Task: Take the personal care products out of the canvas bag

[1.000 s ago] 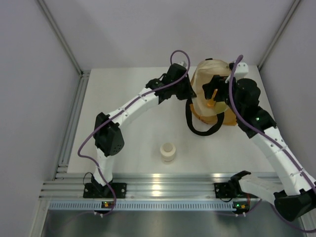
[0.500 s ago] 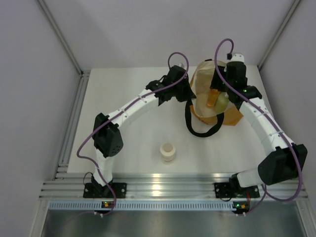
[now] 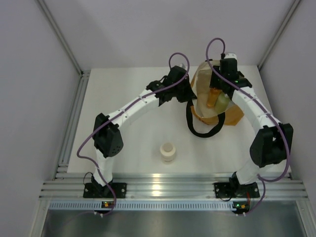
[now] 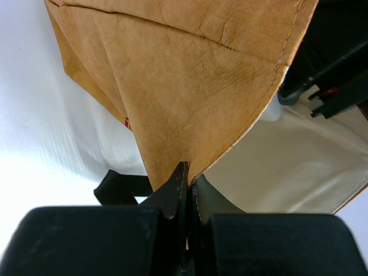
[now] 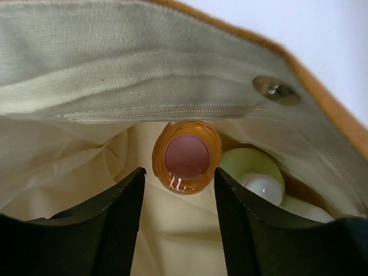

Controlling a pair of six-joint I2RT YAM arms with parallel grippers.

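Observation:
The canvas bag (image 3: 232, 116) stands at the table's back right, tan with cream lining (image 5: 86, 167). My left gripper (image 4: 188, 172) is shut on its tan rim (image 4: 201, 86) and holds the mouth open. My right gripper (image 5: 179, 171) is open inside the bag mouth. Its fingers flank the orange bottle with pink cap (image 5: 186, 155) just above it, not touching. The pale yellow-green bottle with white cap (image 5: 253, 172) stands right beside it. Both bottles show from above (image 3: 212, 100). The cream round jar (image 3: 168, 151) stands on the table outside the bag. The black-capped bottle is hidden.
The bag's black loop handle (image 3: 200, 126) lies on the table in front of the bag and shows in the left wrist view (image 4: 118, 187). A metal snap (image 5: 276, 90) sits on the far lining. Grey walls close in the table at left, right and back.
My right arm has folded up and swung to the bag's far side, its gripper now pointing down into the mouth. The left arm and the jar have not moved.

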